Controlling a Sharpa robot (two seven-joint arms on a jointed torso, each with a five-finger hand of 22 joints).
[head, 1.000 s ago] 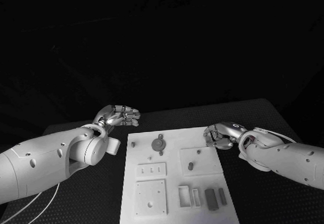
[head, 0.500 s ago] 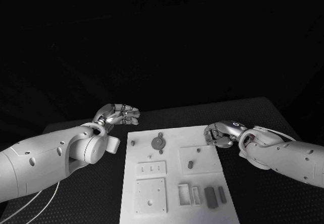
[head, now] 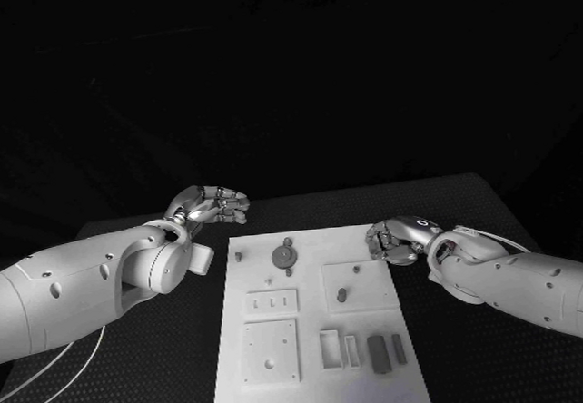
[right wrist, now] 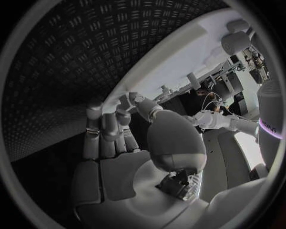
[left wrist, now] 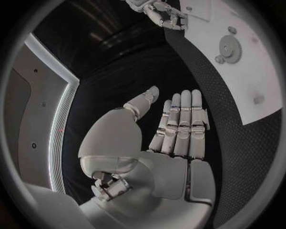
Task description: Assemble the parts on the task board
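I see the left hand (head: 214, 206) hovering off the task board's (head: 315, 382) far left corner, fingers straight and together, holding nothing. The right hand (head: 397, 240) sits at the board's far right edge, fingers curled in; whether it touches anything, I cannot tell.

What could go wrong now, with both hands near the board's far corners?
1. The right hand, fingers curled and holding nothing, hovers at the board edge; coming down, it might nudge the board.
2. The gear lies loose-looking between the hands; a sweep by the left hand could perhaps knock it.
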